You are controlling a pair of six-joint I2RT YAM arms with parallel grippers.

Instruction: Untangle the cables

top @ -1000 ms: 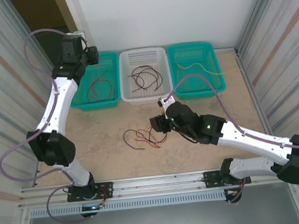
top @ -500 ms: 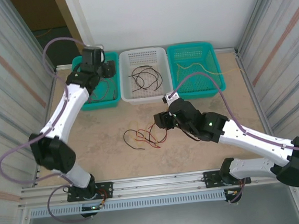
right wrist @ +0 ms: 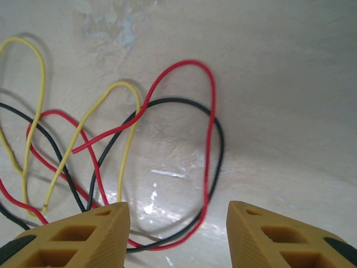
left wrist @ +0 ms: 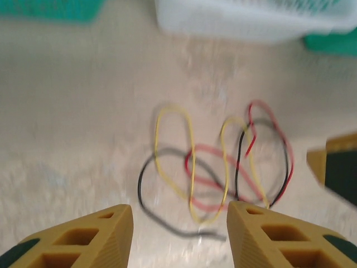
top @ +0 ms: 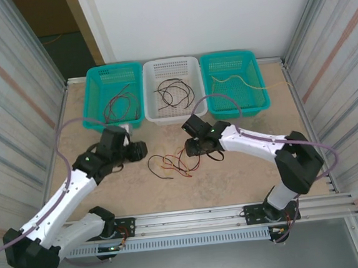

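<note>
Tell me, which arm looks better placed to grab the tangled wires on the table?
Probably the right. The right gripper, open, hangs at the edge of the tangle, red and black loops just ahead of it. The left gripper, also open, sits off to the side, bare table between.

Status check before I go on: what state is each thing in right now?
Table cables: tangled, lying loose, ungripped.
Left gripper: open, empty.
Right gripper: open, above the table cables.
Left basket: holds reddish cables.
White basket: holds dark cables.
Right basket: holds yellow cable.
</note>
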